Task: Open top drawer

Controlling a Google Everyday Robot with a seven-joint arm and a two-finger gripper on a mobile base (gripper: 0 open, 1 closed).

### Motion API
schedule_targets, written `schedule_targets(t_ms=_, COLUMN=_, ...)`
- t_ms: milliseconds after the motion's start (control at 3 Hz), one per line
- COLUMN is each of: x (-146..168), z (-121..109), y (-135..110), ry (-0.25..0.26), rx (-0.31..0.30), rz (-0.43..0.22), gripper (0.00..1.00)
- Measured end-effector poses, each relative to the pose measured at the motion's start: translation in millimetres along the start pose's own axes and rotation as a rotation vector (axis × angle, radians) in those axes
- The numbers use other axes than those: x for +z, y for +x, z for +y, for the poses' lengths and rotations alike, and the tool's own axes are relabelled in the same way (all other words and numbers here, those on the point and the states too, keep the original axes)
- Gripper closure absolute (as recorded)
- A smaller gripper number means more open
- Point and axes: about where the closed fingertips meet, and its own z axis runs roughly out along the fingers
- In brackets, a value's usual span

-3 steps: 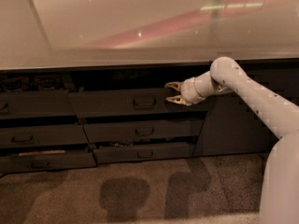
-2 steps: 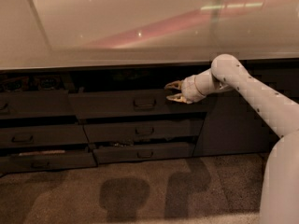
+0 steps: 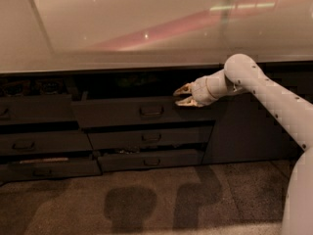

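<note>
Since the frame a second ago the top drawer has come slightly further open; the arm's (image 3: 274, 99) elbow sits a touch higher, and the gripper (image 3: 177, 97) hangs at nearly the same spot in front of the drawers. Its two pale fingers (image 3: 185, 89) are spread apart, one above the other, and they hold nothing.

The top drawer (image 3: 112, 114) lies directly under the counter top (image 3: 122, 28), in the middle stack, its tall dark front standing out from the cabinet with a black gap above it. The gripper is at the upper right part of that front, about level with its top edge. The small loop handle (image 3: 151, 111) is to the left of the fingertips and a little lower, near but apart from them.

I cannot tell what is inside the top drawer; the opening is too dark. The upper drawer of the left stack (image 3: 34, 109) shows some indistinct clutter behind its front. Lower in that stack, a pale long object (image 3: 44, 160) lies in the open gap above the bottom drawer (image 3: 49, 169).
</note>
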Motion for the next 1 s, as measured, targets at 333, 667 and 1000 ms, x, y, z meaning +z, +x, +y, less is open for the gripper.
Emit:
schedule_targets(t_ms=333, x=-0.2, z=2.8, y=-1.1, ry=-0.001, rx=-0.001, rz=-0.001, gripper=1.00)
schedule_targets(t_ms=667, x=2.4, z=16.8, y=-2.1, ry=-0.009, rx=-0.010, rz=-0.004, gripper=1.00)
schedule_targets(t_ms=1000, x=-0.8, z=15.2, y=-4.1, ry=-0.007, rx=-0.014, rz=-0.003, gripper=1.00)
